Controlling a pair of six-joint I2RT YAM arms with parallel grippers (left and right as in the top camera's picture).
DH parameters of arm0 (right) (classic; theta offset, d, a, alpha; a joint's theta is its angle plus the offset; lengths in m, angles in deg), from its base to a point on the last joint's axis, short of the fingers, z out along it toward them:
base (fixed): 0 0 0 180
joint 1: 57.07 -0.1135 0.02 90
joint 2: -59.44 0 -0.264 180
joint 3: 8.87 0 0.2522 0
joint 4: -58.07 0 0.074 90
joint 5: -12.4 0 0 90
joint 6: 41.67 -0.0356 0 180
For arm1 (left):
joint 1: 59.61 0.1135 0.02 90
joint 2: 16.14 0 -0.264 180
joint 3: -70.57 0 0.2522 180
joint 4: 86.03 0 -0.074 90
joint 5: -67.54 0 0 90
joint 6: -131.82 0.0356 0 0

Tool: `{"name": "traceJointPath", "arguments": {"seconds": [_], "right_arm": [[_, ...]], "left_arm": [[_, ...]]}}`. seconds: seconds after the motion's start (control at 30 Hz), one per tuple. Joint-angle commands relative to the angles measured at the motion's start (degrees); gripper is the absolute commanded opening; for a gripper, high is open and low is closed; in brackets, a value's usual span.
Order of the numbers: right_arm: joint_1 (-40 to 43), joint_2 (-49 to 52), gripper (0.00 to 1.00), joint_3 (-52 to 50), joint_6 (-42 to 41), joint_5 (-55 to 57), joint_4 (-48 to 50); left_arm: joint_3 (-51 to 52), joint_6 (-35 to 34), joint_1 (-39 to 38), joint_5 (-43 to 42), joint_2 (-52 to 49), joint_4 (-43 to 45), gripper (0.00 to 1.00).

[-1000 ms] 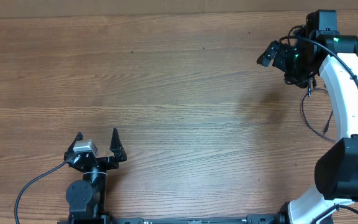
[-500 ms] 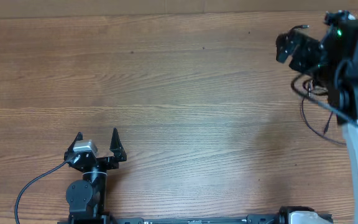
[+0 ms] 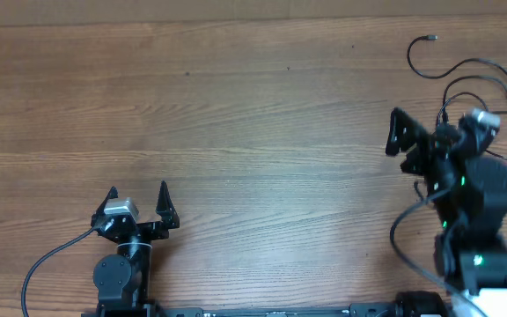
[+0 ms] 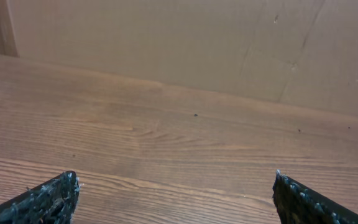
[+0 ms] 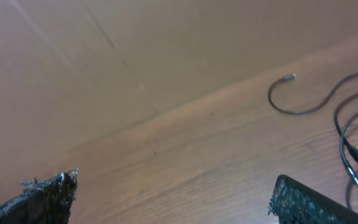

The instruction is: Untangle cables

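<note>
Thin black cables [image 3: 469, 72] lie in loose loops at the far right of the wooden table, one plug end [image 3: 429, 38] near the back pointing right. They also show in the right wrist view [image 5: 309, 109], at the right edge. My right gripper [image 3: 416, 134] is open and empty, in front of the cables and not touching them; its jaws [image 5: 173, 186] frame bare wood. My left gripper [image 3: 137, 204] is open and empty near the front left, far from the cables, and its jaws [image 4: 174, 186] also frame bare wood.
A brown cardboard wall [image 4: 185, 43] stands along the table's far edge. The left arm's own black cable [image 3: 47, 260] curves off its base at the front left. The right arm's body [image 3: 473, 238] stands at the front right.
My right arm has pulled back from the far right corner toward the front edge. The cables, which lay by its gripper, still lie loose on the table. The left arm has not moved.
</note>
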Motion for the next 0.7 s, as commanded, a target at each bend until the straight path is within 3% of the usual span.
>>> {"name": "traceJointPath", "arguments": {"seconds": [0.0,0.3,0.47,0.67], "right_arm": [[-0.04,-10.01,1.0,-11.61,-2.05,0.7,6.01],[-0.04,-29.0,1.0,-31.06,-4.87,0.5,10.84],[-0.04,-35.78,1.0,-34.91,-7.43,0.26,10.69],[-0.04,-42.58,1.0,-35.71,-5.51,0.31,3.1]], "left_arm": [[0.2,1.46,-0.02,-0.55,0.5,0.11,1.0],[0.2,1.46,-0.02,-0.55,0.5,0.11,1.0],[0.2,1.46,-0.02,-0.55,0.5,0.11,1.0],[0.2,1.46,-0.02,-0.55,0.5,0.11,1.0]]}}
